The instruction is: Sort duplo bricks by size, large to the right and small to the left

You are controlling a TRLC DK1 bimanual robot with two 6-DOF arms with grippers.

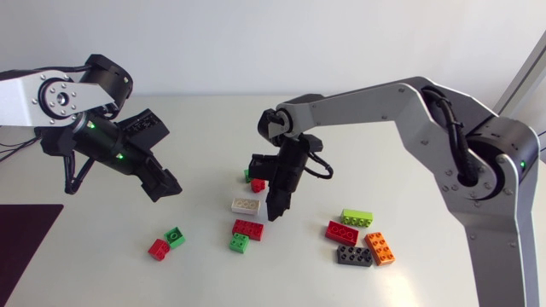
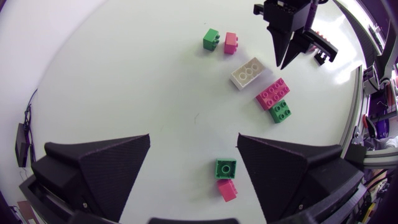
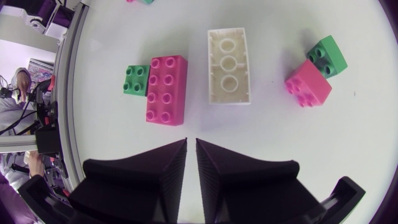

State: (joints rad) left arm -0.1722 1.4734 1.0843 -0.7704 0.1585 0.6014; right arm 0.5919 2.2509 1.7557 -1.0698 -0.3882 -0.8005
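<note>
white table (image 1: 281, 286), matte and evenly lit; a dark mat (image 1: 21, 247) lies on its near left corner.

nearest on the right, four large bricks sit close together: grey brick (image 1: 353, 256) and orange brick (image 1: 380, 247) side by side, right red brick (image 1: 341, 232) just behind the grey one, lime brick (image 1: 357, 217) behind that.

near left, left red cube (image 1: 158, 249) and left green cube (image 1: 175, 236) sit corner to corner, just past the mat's edge. the left gripper (image 1: 162, 183) hangs above and a little behind them with its jaws spread wide and nothing in them. from its wrist camera both cubes lie on the table between the fingers (image 2: 106, 165).

in the middle, mid green cube (image 1: 239, 244) touches the long side of mid red brick (image 1: 247, 228). white brick (image 1: 246, 205) lies just beyond, apart from it, hollows up. the right gripper (image 1: 275, 209) points down at a slant just beside the white brick's right end, its jaws drawn together to a thin slit and holding nothing.

behind it, far red cube (image 1: 258, 185) and far green cube (image 1: 248, 175) touch at a corner.

bare tabletop separates the three groups, with the widest strip between the middle and the right four. the far half of the table shows only the arms above it.
</note>
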